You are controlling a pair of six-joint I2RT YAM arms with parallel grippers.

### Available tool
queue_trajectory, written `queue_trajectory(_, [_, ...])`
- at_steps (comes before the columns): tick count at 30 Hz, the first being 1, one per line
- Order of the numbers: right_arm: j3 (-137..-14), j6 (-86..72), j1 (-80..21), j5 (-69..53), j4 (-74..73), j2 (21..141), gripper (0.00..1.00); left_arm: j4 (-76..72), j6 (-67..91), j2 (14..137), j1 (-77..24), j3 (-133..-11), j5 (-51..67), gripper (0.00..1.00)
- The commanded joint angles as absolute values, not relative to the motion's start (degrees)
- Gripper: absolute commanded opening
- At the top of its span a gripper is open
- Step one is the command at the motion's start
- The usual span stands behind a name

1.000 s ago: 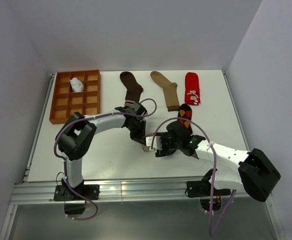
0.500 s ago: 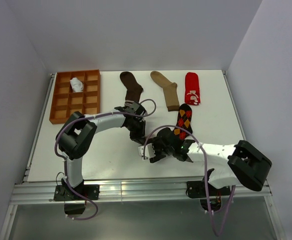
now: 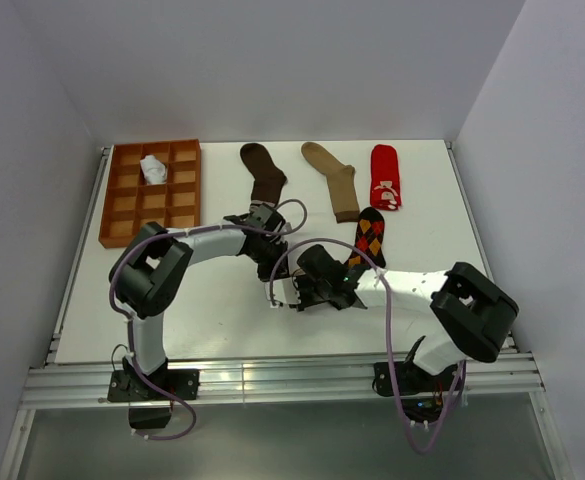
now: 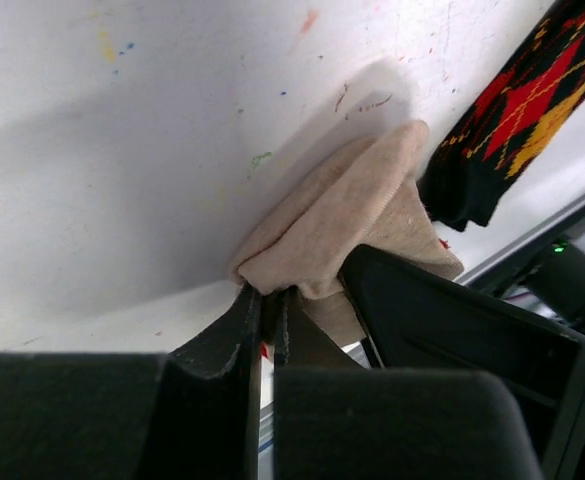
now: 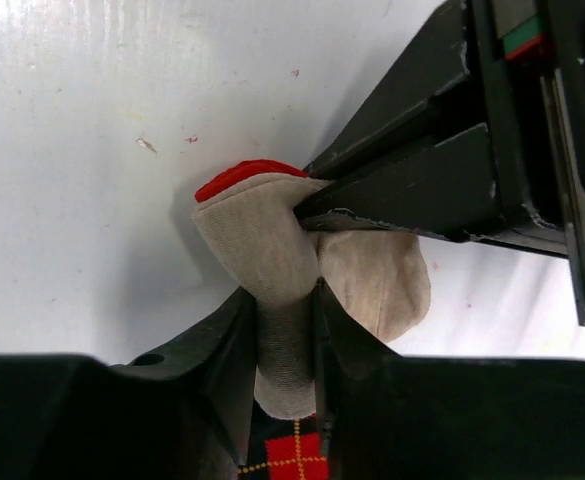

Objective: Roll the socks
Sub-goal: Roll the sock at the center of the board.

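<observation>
Both grippers met mid-surface on the beige red-toed sock point(image 5: 268, 248), which was bunched up into a folded lump on the white surface point(image 3: 202, 310), just left of the cuff end of the black-orange argyle sock point(image 3: 368, 240). The left gripper point(image 4: 269, 300) had its fingers pressed nearly together, pinching a fold of the beige fabric at the lump's edge. The right gripper point(image 5: 284, 335) was clamped on another fold of the same sock, with fabric squeezed between its two fingers and the red toe poking out on top by the other gripper's tip. The two grippers were touching or almost touching across the sock; in the top view they hid nearly all of it. The argyle sock lay flat, its end just beside the lump, and whether they touched could not be told. The dark brown sock point(image 3: 264, 172), tan sock point(image 3: 334, 180) and red sock point(image 3: 385, 176) with a white figure lay flat in a row along the far side, apart from one another. The white sock point(image 3: 153, 169) sat rolled in a far-row compartment of the orange-brown gridded tray point(image 3: 122, 215) at the far left.
</observation>
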State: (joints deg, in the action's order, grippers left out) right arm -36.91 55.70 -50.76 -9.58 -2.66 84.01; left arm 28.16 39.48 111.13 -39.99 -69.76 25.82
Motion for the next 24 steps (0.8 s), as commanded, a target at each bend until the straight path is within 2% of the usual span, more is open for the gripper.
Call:
queue_trajectory(1, [-43.75,53.0,-49.84,-12.91,-10.95,86.65,0.27,25.76,42.09,110.92,-40.17,-64.78,26.89,0.08])
queue_trajectory(10, [-56.22,50.2,-48.96,-19.07,-25.74,94.65,0.24,13.46,56.15,101.36,-37.36,-53.44,26.37,0.11])
queue_trajectory(18, [-73.53,43.96,-49.04,-23.45,-33.38,106.41,0.24,12.57,57.66,93.08,-32.0,-44.75,23.91,0.11])
queue_trajectory(24, [-79.09,40.7,-48.78,-26.36,-39.54,112.13,0.24,13.01,57.04,90.09,-30.85,-42.63,21.89,0.13])
